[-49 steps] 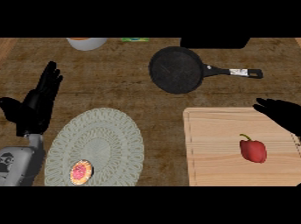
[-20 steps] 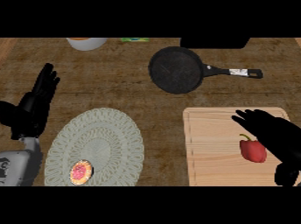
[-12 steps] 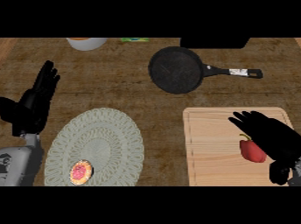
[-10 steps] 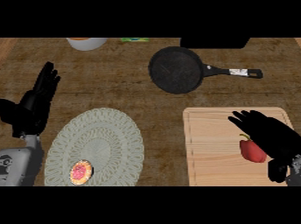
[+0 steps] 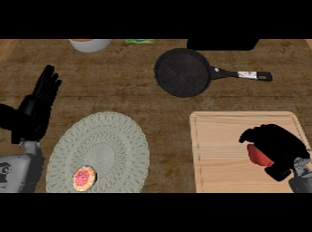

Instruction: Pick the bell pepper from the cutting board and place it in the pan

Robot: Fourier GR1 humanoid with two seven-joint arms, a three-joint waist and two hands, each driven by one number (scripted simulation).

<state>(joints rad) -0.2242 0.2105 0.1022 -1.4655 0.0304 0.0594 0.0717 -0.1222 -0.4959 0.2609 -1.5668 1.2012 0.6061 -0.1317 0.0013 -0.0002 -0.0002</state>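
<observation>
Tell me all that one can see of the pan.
The pan is black, round and shallow, with a dull, metal-like look. Its straight black handle points to the right and bears a pale band near its end. It lies flat and empty on the wooden counter, beyond the cutting board; nothing else touches it.

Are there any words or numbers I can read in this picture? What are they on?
Nothing here can be read.
White patch on the black round frying pan: too small to read.
Flat green thing at the view's top: too blurred to read.
</observation>
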